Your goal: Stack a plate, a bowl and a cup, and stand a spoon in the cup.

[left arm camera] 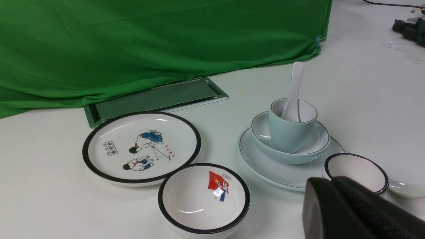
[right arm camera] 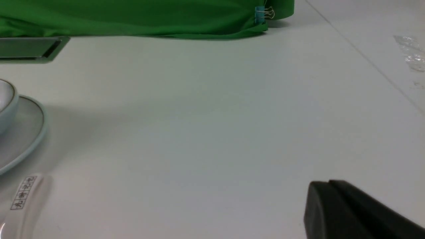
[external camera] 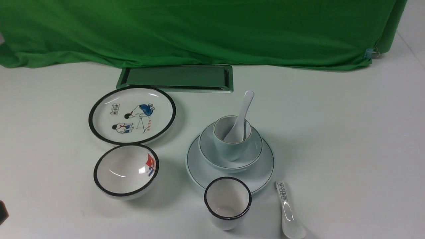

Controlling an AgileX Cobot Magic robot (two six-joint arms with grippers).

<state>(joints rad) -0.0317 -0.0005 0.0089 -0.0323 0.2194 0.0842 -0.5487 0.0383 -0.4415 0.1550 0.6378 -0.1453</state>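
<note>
The pale blue plate (external camera: pixel 262 172) lies right of the table's middle. On it sits the pale blue bowl (external camera: pixel 255 151), and in the bowl stands the pale blue cup (external camera: pixel 229 149). The plain white spoon (external camera: pixel 244 106) stands in the cup, handle leaning up and away. The left wrist view shows the same stack: plate (left arm camera: pixel 282 172), bowl (left arm camera: pixel 317 142), cup (left arm camera: pixel 287 136), spoon (left arm camera: pixel 295 83). My left gripper (left arm camera: pixel 330 179) is shut and holds nothing, well short of the stack. My right gripper (right arm camera: pixel 328 182) is shut on nothing above bare table, right of the plate (right arm camera: pixel 23 132).
A black-rimmed plate with cartoon figures (external camera: pixel 132 115) and a black-rimmed bowl (external camera: pixel 126 171) lie to the left. A black-rimmed cup (external camera: pixel 227 202) and a spoon with printed characters (external camera: pixel 287 209) sit in front of the stack. A metal hatch (external camera: pixel 176 78) and green cloth (external camera: pixel 199 30) are behind.
</note>
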